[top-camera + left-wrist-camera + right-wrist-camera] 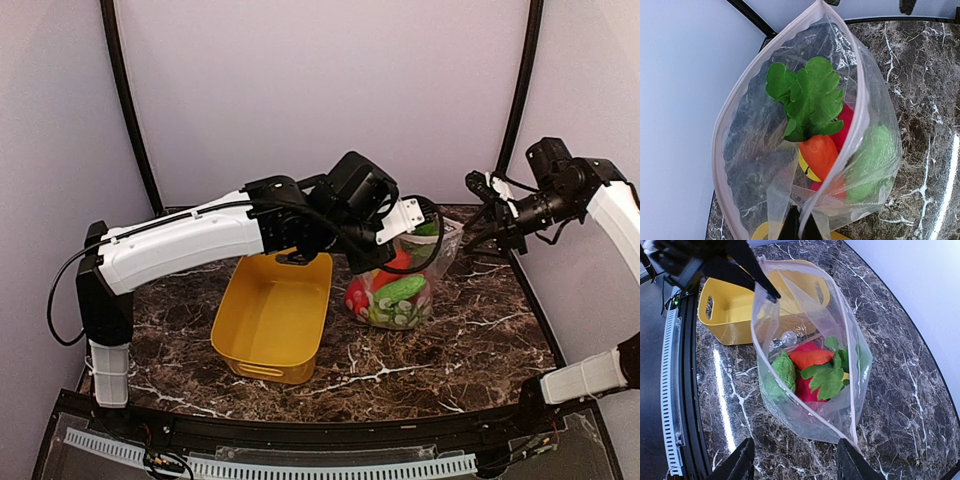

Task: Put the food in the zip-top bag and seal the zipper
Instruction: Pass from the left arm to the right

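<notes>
Left hand (800, 227): I see it pinched together on the zip-top bag (810, 410), at its mouth edge
Right hand (796, 452): fingers apart, gripping nothing, near the bag
Food (807, 375): carrot (819, 155) and other pieces inside the gaping bag, which sits on the tabletop (460, 350) beside a yellow tub (270, 320)

Top view high, far; wrist views close, opposite sides, share bag (750, 150) (830, 415).
</notes>
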Tool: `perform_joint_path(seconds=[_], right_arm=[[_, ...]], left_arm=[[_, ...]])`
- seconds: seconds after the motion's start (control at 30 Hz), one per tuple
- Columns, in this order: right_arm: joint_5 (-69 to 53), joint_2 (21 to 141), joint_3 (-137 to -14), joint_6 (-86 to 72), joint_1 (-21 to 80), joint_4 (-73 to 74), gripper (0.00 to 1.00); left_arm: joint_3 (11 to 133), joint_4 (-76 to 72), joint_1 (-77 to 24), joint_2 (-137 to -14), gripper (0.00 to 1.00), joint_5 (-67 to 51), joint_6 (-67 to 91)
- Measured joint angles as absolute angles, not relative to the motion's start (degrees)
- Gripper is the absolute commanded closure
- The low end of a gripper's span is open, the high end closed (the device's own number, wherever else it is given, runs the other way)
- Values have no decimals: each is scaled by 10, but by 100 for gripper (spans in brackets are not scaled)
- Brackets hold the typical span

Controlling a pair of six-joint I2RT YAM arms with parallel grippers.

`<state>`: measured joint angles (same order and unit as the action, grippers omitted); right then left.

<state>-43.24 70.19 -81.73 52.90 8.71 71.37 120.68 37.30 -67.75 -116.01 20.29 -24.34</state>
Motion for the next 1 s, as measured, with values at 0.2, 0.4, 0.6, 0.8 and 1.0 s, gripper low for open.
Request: perform_joint_path(seconds=[0.2,0.4,0.6,0.8,1.0], right_arm=[[-409,728,-827,524,87,683,50],[-381,731,-853,527,87,655,49],[-377,747,-852,526,87,647,51],[-379,752,-830,529,87,627,63],[-408,753,-810,526,87,620,74]], left_arm=[[1206,367,-676,-1160,99,201,-243],[1206,363,-676,-1160,99,196,-244],[1206,361,-676,-1160,99,194,-244],[1206,360,-676,-1160,99,195,-244],[1197,356,-671,-1155,99,192,-244]])
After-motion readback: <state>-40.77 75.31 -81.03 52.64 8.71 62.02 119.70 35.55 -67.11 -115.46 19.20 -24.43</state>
